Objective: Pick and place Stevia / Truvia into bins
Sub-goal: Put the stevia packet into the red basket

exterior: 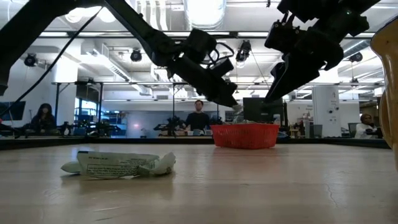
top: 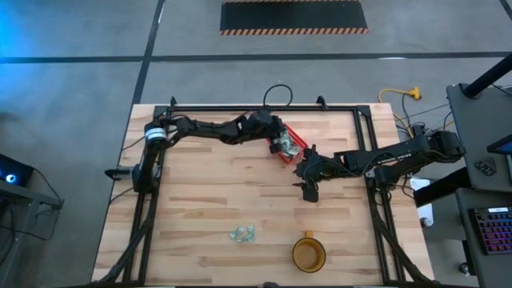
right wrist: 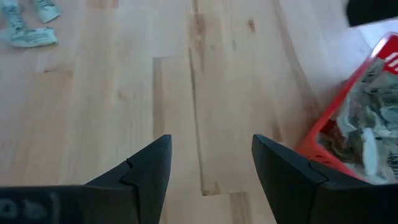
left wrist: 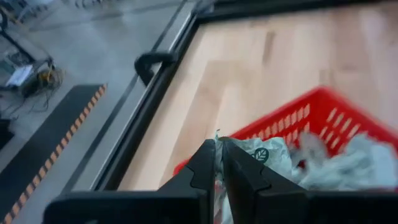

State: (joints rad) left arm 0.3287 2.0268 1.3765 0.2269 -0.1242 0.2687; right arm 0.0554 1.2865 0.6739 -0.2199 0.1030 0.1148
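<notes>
**A:** What am I doing right now?

**B:** My left tool (left wrist: 219, 163) hangs over the red basket (top: 293, 145), which sits near the far edge of the worktop (top: 200, 192), a bit toward the right side. Its two fingers are pinched on one green and white packet (left wrist: 217, 149).

**A:** So which step is this?

**B:** I think it is the drop. The basket already has many packets (right wrist: 364, 134) in it, and this one is right above them.

**A:** What comes next?

**B:** I should let the fingers go so the packet falls inside the red walls, not over the rim.

**A:** And the other tool?

**B:** My right tool (right wrist: 210, 163) waits just beside the basket, on its near side. Its fingers are spread wide and hold nothing.

**A:** Is there more to pick?

**B:** Yes. A small pile of packets (top: 242, 233) lies close to the near edge, next to a brown cup (top: 308, 254). One of my tools must go there.
</notes>
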